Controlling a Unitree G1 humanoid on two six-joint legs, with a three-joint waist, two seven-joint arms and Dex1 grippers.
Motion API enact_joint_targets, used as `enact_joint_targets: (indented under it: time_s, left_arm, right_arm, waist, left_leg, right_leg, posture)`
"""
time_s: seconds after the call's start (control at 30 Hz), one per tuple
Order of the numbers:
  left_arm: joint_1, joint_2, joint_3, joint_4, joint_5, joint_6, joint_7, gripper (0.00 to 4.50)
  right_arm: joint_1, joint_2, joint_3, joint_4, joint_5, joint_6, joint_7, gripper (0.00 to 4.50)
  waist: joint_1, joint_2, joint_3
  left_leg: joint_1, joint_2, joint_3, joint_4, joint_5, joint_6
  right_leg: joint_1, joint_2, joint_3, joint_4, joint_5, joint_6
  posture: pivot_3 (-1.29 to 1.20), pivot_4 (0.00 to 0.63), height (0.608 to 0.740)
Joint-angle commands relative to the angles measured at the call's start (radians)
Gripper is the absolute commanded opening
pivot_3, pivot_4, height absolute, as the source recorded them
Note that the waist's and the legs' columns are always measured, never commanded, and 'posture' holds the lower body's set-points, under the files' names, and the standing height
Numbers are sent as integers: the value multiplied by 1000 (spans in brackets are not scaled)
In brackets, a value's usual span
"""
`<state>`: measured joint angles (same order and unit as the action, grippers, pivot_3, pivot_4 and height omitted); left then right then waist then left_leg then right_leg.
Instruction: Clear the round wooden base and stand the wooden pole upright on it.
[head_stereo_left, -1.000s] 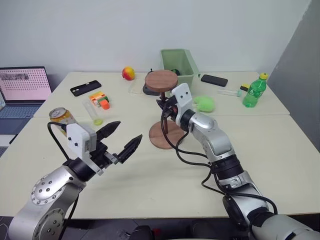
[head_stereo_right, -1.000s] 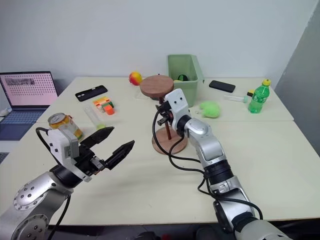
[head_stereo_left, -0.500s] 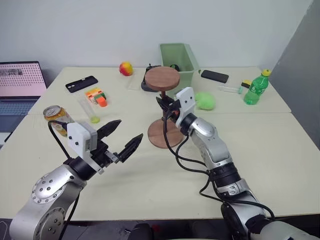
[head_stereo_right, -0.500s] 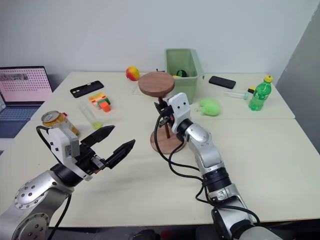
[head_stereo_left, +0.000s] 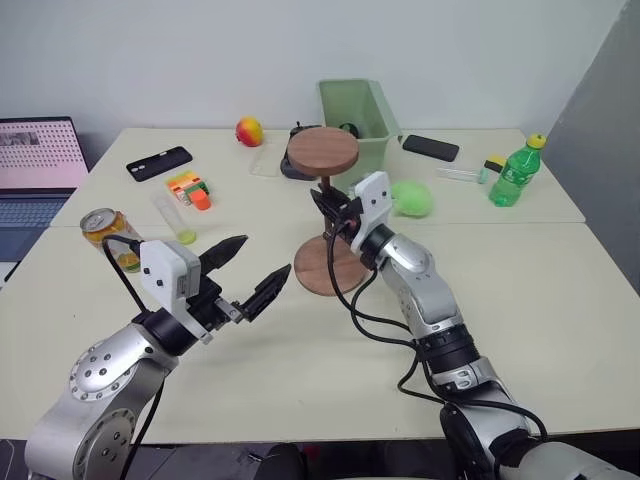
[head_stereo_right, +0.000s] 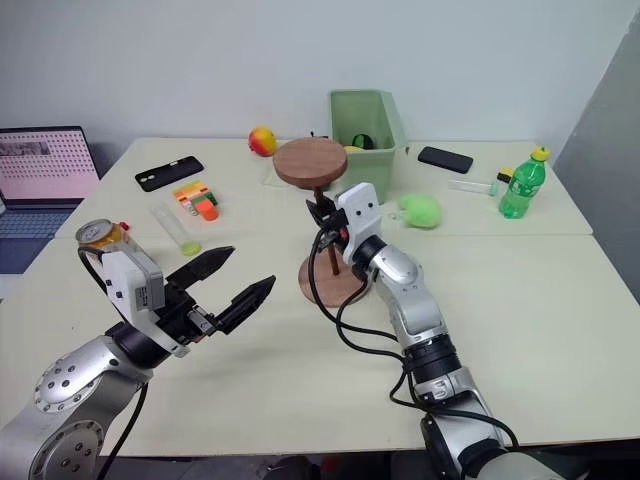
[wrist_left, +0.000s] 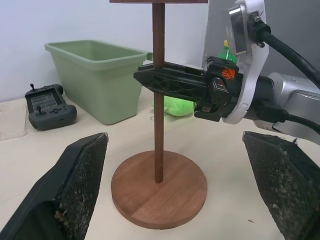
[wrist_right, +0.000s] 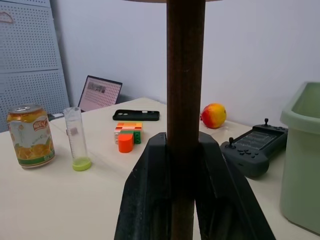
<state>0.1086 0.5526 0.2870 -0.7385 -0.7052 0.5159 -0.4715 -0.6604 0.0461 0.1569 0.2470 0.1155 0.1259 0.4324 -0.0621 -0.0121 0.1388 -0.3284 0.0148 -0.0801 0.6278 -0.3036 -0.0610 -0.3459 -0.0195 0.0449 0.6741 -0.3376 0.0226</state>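
The round wooden base (head_stereo_left: 303, 272) lies flat on the table's middle. The wooden pole (head_stereo_left: 328, 192) stands upright on the base's centre (wrist_left: 159, 187), with its disc end (head_stereo_left: 322, 152) on top. My right gripper (head_stereo_left: 324, 207) is shut on the pole at mid-height, and its black fingers (wrist_right: 150, 200) clamp the rod (wrist_right: 185, 75) from both sides. My left gripper (head_stereo_left: 258, 268) hangs open just left of the base, pointing at it with nothing between its fingers (wrist_left: 75, 185).
Behind the pole stand a green bin (head_stereo_left: 358, 115) and a black game controller (wrist_left: 47, 105). A fuzzy green ball (head_stereo_left: 410, 198) and a green bottle (head_stereo_left: 510, 172) are at the right. A can (head_stereo_left: 108, 232), a test tube (head_stereo_left: 172, 218) and orange blocks (head_stereo_left: 190, 190) lie at the left.
The camera view has shifted. My right wrist has tilted a little while keeping its grip on the pole. The left gripper has kept its place and stayed open.
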Motion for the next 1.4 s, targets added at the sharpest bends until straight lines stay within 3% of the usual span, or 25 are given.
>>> enact_joint_targets:
  time_s: [0.03,0.47,0.77,0.83,0.87,0.97,1.1,1.23,1.4]
  left_arm:
    - [-11,7,-1,-7,-3,-12,-8,4500]
    - [7,-3,-12,-13,7,-24,-10,4500]
    - [-5,-2,-15,4,18,-27,-14,4500]
    - [-8,-1,-13,8,18,-26,-17,4500]
    - [-9,-1,-13,9,18,-26,-18,4500]
    - [-13,-2,-13,13,20,-24,-23,4500]
    - [-23,0,-18,20,21,-26,-31,4500]
    - [-33,0,-21,25,19,-23,-35,4500]
    - [-39,1,-22,28,19,-23,-42,4500]
  right_arm:
    - [39,-21,43,50,-14,185,18,248]
    - [-18,-69,58,-202,41,597,11,248]
    - [-38,-76,69,-214,36,655,20,248]
    - [-37,-80,72,-215,38,654,27,949]
    - [-37,-82,74,-217,38,654,31,988]
    - [-37,-84,72,-228,41,663,30,1659]
    - [-31,-95,70,-277,65,695,53,2522]
    - [-29,-107,68,-303,70,719,49,3373]
    - [-29,-125,56,-351,93,759,48,4354]
  waist:
    - [0,0,0]
    - [1,0,10]
    - [0,0,11]
    - [0,0,11]
    - [0,0,11]
    - [6,-3,24]
    - [6,-3,26]
    - [5,-3,26]
    - [6,-2,26]
  left_leg:
    - [0,0,0,0,0,0]
    - [-5,0,0,0,0,-1]
    - [-19,0,0,0,0,-2]
    - [-19,0,0,0,-1,-2]
    - [-19,0,0,0,-1,-1]
    - [-21,0,-1,0,0,-2]
    - [-54,0,-1,8,4,-8]
    - [-64,0,0,9,4,-8]
    - [-66,-1,-1,13,4,-8]
  right_leg:
    - [0,0,0,0,0,0]
    - [-6,0,0,0,0,0]
    - [-19,0,0,1,0,0]
    - [-19,0,-1,1,0,0]
    - [-19,0,-1,1,0,0]
    - [-22,-1,-1,2,0,0]
    - [-51,-1,-3,7,2,1]
    - [-60,-2,-4,6,2,1]
    - [-59,-2,-4,8,2,2]
  posture:
    - [0,150,740]
    - [0,150,740]
    - [0,150,740]
    - [0,150,740]
    - [0,150,740]
    - [0,150,740]
    - [0,150,740]
    - [0,150,740]
    - [0,150,740]
